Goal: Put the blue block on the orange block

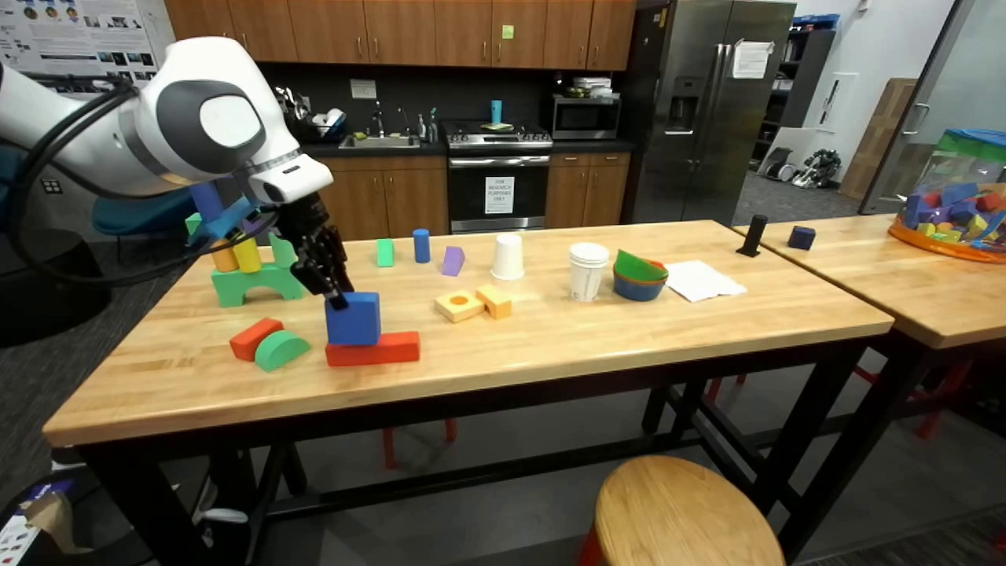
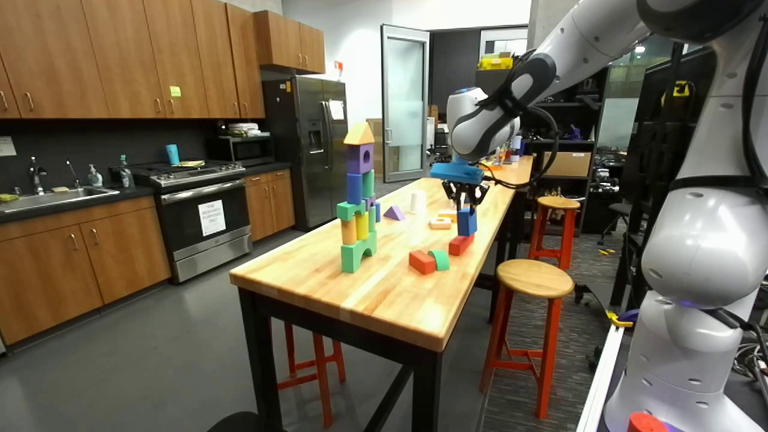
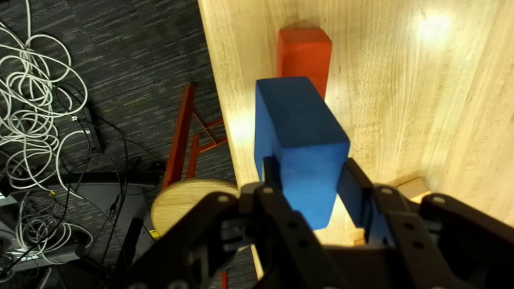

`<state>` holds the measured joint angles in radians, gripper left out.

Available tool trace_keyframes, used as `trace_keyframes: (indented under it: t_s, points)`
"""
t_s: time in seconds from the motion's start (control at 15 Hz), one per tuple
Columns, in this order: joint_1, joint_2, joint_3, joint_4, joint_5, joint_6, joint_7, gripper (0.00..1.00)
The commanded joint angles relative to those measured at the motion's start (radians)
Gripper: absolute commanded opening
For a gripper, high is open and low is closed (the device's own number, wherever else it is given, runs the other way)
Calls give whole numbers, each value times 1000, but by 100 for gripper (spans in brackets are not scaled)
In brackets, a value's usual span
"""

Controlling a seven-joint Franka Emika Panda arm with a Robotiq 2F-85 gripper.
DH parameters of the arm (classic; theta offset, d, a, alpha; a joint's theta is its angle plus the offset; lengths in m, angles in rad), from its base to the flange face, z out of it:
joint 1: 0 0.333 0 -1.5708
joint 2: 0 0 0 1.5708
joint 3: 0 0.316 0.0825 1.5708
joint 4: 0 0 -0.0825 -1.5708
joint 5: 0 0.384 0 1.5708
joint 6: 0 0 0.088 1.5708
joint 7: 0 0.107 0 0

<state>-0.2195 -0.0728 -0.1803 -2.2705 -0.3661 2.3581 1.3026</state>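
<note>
My claw [image 3: 311, 172] is pinching the blue block [image 1: 353, 319] across its near and far faces, so the block stands upright right in its grip. Below it lies the orange block [image 1: 373, 356], by the near edge of the table [image 1: 542, 330], its long axis running left to right in an exterior view; the blue block's broad face runs the same way. I can't tell whether the two touch. From the wrist view I judge the blue block sits slightly toward the near edge, so I'd ease it a touch to the far side, lower until it seats, then spread the claw.

Farther back and to the right, a white cup [image 1: 588, 273] stands upright, its contents hidden from me. Right of it, a blue bowl [image 1: 637, 291] holds a tilted green piece [image 1: 638, 266]. Farthest right, on a second table [image 1: 857, 259], a clear tub [image 1: 960, 148] holds many coloured blocks [image 1: 951, 204].
</note>
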Motion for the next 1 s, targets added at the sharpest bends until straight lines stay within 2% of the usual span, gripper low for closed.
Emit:
trace_keyframes:
  t_s: [0.0,0.93]
  points:
    - [-3,-14,5,-21,0,30,33,15]
    - [-11,27,-12,-17,16,130,-15,15]
